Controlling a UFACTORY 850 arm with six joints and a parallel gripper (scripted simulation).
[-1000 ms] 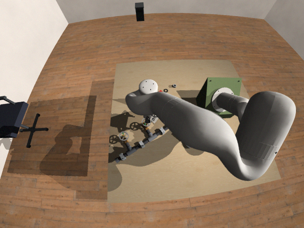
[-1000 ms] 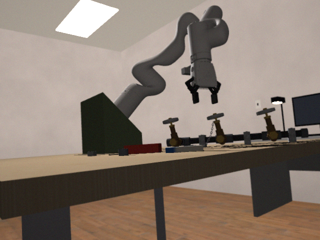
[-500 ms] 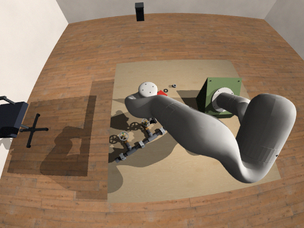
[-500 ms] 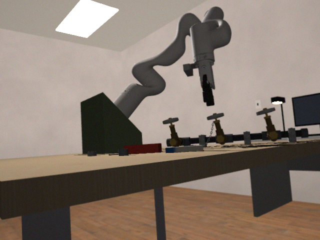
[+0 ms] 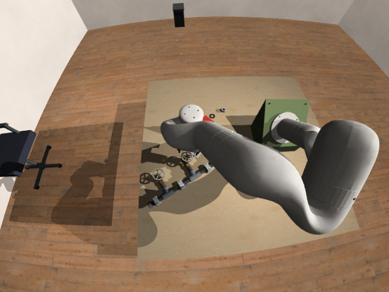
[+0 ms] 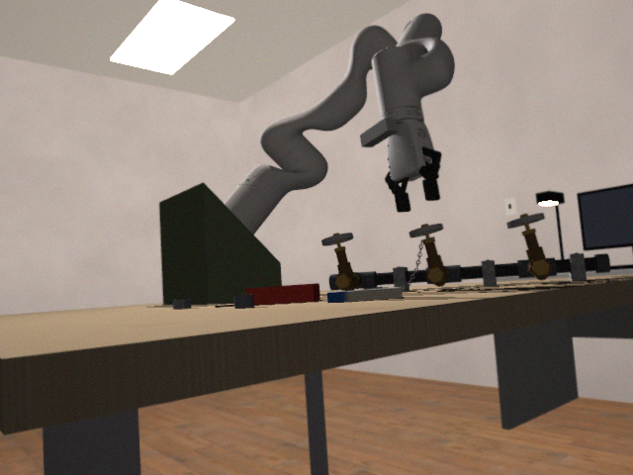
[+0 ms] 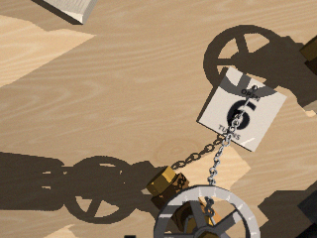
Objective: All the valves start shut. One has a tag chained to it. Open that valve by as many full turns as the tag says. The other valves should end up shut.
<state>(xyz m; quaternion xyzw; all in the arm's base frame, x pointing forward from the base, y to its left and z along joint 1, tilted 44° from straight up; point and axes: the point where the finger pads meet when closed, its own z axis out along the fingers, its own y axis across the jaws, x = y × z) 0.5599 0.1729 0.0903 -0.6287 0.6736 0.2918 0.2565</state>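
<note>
Three brass valves with grey handwheels stand on a dark pipe (image 6: 465,270) (image 5: 180,184) on the table. The middle valve (image 6: 425,231) (image 5: 191,154) carries a chain (image 6: 416,263) (image 7: 216,159). In the wrist view its handwheel (image 7: 233,203) shows at the bottom edge. The chain runs to a white tag (image 7: 243,109) lying flat on the table, which reads "OPEN 6 TURNS". The left valve (image 6: 337,238) and the right valve (image 6: 525,221) (image 5: 157,169) have no tag. My gripper (image 6: 416,199) is open and empty, and hangs just above the middle valve's handwheel. In the overhead view that handwheel shows just beside the arm.
The green robot base (image 5: 282,122) (image 6: 204,250) stands at the back of the table (image 5: 219,226) (image 6: 255,332). A red block (image 6: 281,294) (image 5: 206,118), a blue-and-grey bar (image 6: 365,295), a nut (image 5: 223,109) and a ring (image 5: 211,115) lie nearby. A monitor (image 6: 605,217) and a lamp (image 6: 549,196) stand beyond.
</note>
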